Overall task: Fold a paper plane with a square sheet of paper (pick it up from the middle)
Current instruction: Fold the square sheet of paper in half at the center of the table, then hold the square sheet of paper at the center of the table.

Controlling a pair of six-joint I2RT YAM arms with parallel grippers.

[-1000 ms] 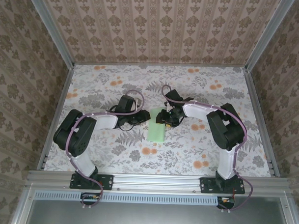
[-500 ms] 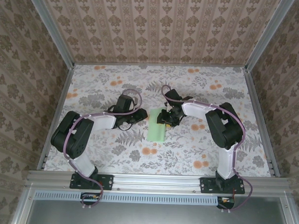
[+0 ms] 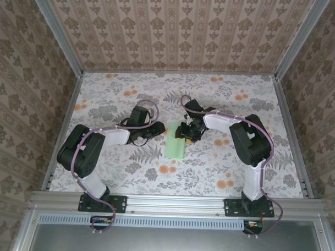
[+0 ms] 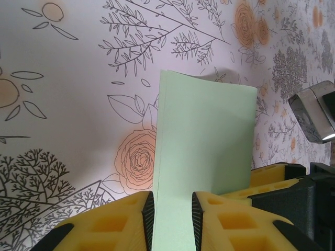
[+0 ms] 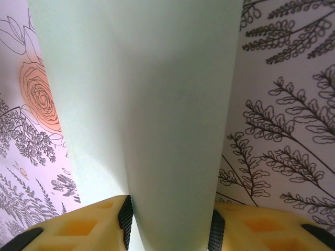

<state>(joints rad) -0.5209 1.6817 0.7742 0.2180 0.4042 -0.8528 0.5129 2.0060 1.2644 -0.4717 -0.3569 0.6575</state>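
With right end effector (image 5: pixel 170 217) clamped across the bowed square sheet of paper (image 4: pixel 207 141) and left end effector (image 4: pixel 172 201) narrow short of its left edge, grip unclear: press crease squarely onto desk (image 4: pixel 78 78).

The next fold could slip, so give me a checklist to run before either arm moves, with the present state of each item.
1. The paper sheet lies on the tablecloth between the two arms: ok.
2. Paper sheet sits in the gap of the left gripper: not ok, it lies beyond the fingers.
3. Paper sheet sits in the gap of the right gripper: ok.
4. Either gripper actually clamps it: cannot tell.
5. Paper sheet already shaped into a pointed plane: not ok, it is a plain rectangle.
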